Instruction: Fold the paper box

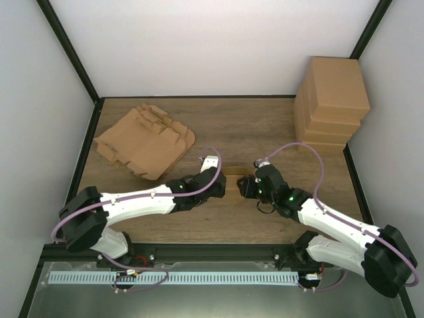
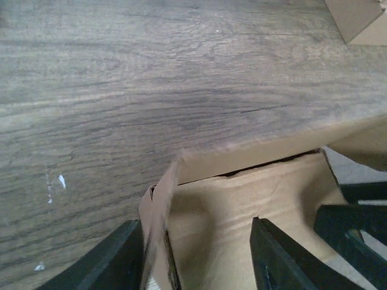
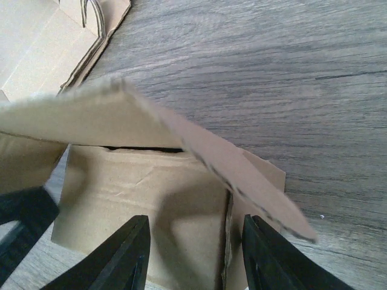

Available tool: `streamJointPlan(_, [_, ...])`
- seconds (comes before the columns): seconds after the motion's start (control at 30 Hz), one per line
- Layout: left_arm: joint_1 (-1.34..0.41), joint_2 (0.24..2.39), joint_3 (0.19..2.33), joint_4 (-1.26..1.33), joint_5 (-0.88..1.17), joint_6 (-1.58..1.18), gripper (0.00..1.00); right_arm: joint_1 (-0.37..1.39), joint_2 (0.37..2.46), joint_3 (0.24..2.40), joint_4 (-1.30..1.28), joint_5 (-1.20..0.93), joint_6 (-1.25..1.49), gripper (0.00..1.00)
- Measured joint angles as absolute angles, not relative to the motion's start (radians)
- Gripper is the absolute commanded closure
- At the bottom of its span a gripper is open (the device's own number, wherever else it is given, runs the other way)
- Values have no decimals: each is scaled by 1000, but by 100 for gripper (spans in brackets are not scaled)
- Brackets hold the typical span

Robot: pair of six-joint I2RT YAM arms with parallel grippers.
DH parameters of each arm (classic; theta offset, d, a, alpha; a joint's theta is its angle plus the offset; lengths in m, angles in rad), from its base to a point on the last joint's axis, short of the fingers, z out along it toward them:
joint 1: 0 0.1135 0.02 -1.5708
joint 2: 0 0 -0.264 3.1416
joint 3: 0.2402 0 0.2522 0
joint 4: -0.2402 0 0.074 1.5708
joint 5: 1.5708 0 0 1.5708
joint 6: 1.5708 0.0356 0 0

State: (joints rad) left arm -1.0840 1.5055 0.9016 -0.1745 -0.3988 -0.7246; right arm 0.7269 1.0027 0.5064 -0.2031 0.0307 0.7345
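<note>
Left tool (image 2: 193, 225) has one finger (image 2: 279, 257) inside the paper box (image 2: 242, 196).

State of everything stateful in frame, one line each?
Box: partly folded, top open, between both grippers.
Left gripper: open, straddling a box wall.
Right gripper: open, straddling the box's right wall.
Flat cardboard pile: unfolded, back left.
Stack of boxes: folded shut, back right.

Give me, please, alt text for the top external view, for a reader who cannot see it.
The left gripper and right gripper meet at the middle of a wooden table, at either side of a small part-folded box. Flat blanks lie piled at the far left; closed boxes stand stacked at the far right.
</note>
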Motion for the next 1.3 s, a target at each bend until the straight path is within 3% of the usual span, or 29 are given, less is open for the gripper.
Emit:
streamJointPlan(0.17, [-1084, 1444, 947, -281, -383, -720, 36, 728, 999, 506, -209, 36, 734, 57])
streamJointPlan(0.5, [-1006, 1388, 995, -394, -342, -688, 55, 728, 999, 506, -210, 36, 730, 56])
streamJointPlan(0.7, [-962, 1390, 1003, -430, -280, -641, 56, 728, 1002, 506, -209, 35, 726, 56])
streamJointPlan(0.9, [-960, 1413, 1039, -437, -224, -604, 84, 728, 1004, 506, -210, 35, 725, 57])
streamJointPlan(1.3, [-960, 1441, 1040, -440, -177, -598, 96, 728, 1011, 507, -209, 34, 723, 57])
